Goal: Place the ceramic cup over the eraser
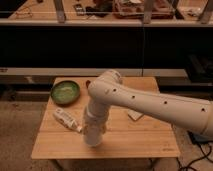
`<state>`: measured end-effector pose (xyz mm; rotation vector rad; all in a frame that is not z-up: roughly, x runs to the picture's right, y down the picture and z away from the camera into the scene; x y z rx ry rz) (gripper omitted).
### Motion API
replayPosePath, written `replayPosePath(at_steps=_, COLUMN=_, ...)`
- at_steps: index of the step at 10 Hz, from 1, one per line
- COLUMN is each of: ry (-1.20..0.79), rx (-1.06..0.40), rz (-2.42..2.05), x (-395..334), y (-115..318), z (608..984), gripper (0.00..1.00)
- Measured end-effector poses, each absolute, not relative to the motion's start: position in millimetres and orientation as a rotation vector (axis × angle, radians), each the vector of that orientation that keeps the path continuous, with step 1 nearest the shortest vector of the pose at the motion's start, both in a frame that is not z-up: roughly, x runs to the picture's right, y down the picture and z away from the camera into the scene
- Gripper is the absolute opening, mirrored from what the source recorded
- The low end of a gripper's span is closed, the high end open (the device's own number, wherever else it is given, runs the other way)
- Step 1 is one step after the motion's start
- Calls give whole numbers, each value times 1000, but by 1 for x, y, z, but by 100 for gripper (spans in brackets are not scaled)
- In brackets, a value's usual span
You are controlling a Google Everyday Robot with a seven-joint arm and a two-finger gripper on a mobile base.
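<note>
My arm reaches in from the right and bends down toward the wooden table [145,142]. The gripper [94,141] is at its lower end, well above the front middle of the table, just right of the white tube. The arm's end looks whitish and tapered there. I cannot tell whether that is the ceramic cup or the wrist itself. The eraser is hidden, with no black block showing anywhere on the table.
A green bowl [65,92] sits at the table's back left. A white tube with a printed label [67,120] lies at the left front. A flat whitish pad [134,115] peeks out under the arm. A small dark red object [87,83] lies by the bowl. Dark shelves stand behind.
</note>
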<state>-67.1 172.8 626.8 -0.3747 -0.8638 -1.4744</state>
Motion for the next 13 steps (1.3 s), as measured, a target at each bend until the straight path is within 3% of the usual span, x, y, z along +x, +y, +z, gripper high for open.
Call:
replayPosePath(at_steps=5, ry=-729, rx=-379, rz=-1447, x=-77, y=184, z=692, gripper=3)
replayPosePath(at_steps=11, ry=-630, rx=-448, rz=-1376, x=-73, y=197, z=742, gripper=58)
replayPosePath(at_steps=12, ry=-652, rx=-455, rz=-1337, x=-76, y=200, z=745, gripper=72)
replayPosePath(at_steps=13, ry=-651, rx=-455, rz=-1334, x=-74, y=200, z=746, gripper=77)
